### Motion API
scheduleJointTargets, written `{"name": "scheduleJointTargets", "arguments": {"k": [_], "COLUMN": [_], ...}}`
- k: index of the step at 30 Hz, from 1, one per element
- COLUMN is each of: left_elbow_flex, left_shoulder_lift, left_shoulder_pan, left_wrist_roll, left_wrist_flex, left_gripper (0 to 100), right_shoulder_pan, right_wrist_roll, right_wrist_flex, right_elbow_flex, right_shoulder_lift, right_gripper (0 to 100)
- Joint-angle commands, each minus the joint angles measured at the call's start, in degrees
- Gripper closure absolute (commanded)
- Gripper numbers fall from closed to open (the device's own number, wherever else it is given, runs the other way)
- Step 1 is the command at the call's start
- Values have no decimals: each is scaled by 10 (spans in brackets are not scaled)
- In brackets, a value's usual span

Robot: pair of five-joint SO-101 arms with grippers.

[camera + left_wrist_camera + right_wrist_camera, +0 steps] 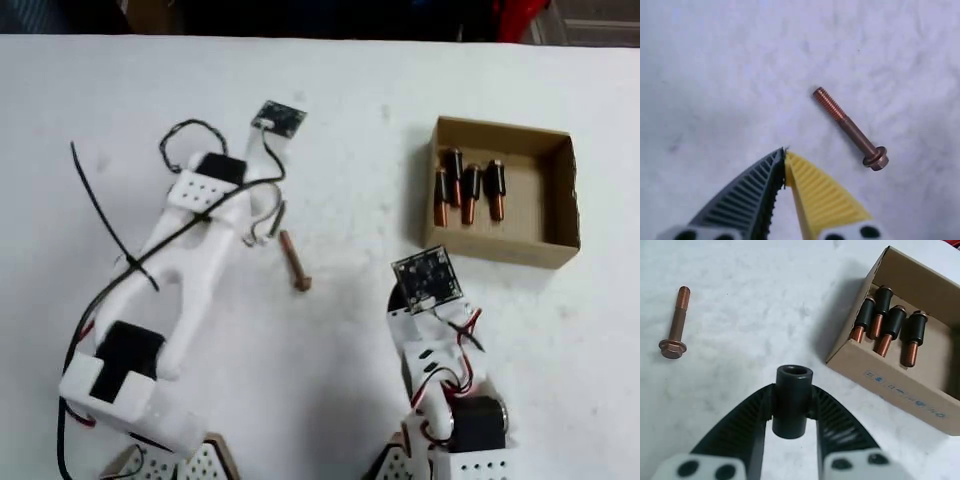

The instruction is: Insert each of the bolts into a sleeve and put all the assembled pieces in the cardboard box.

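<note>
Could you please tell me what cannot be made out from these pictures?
Right wrist view: the bore of the sleeve is too dark to judge its depth.
Right wrist view: the picture's edge cuts off one end of the cardboard box.
High view: the wrist camera board covers the right gripper.

Bright, diffuse light washes the white bench (340,100); a soft shadow lies on it against the open brown cardboard box (890,382).

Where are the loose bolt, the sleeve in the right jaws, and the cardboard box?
loose bolt (850,129), left wrist view, middle of its shank.
sleeve (791,410), right wrist view, its dark side wall.
cardboard box (500,252), high view, its near outer wall.
</note>
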Motion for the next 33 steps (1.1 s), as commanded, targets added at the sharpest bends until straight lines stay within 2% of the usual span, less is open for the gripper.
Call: {"name": "scheduleJointTargets", "arguments": {"k": [1, 6, 11, 14, 17, 24, 30, 33], "left_elbow_flex": [-25, -25, -24, -10, 18, 58, 56, 58], "left_shoulder_lift": [-4, -3, -2, -3, -3, -3, -2, -2], "left_shoulder_pan": [38, 49, 51, 67, 86, 88, 88, 85], "left_wrist_roll": [88, 222, 299, 311, 316, 403, 408, 409], "left_wrist_flex": [-11, -11, 5, 13, -11, -55, -58, -84], "left_gripper": [976, 975, 907, 887, 887, 884, 883, 883], "right_shoulder_pan": [6, 6, 6, 6, 6, 6, 6, 6], "right_wrist_roll": [-5, -5, -5, -5, -5, -5, -5, -5], "right_wrist_flex": [-13, -13, -13, -12, -12, -12, -12, -12], "right_elbow_flex": [-3, -3, -3, -3, -3, -3, -3, -3], "right_shoulder_lift": [-7, -7, -7, -7, -7, -7, -7, -7], "right_gripper": [981, 981, 981, 981, 981, 981, 981, 981]}}
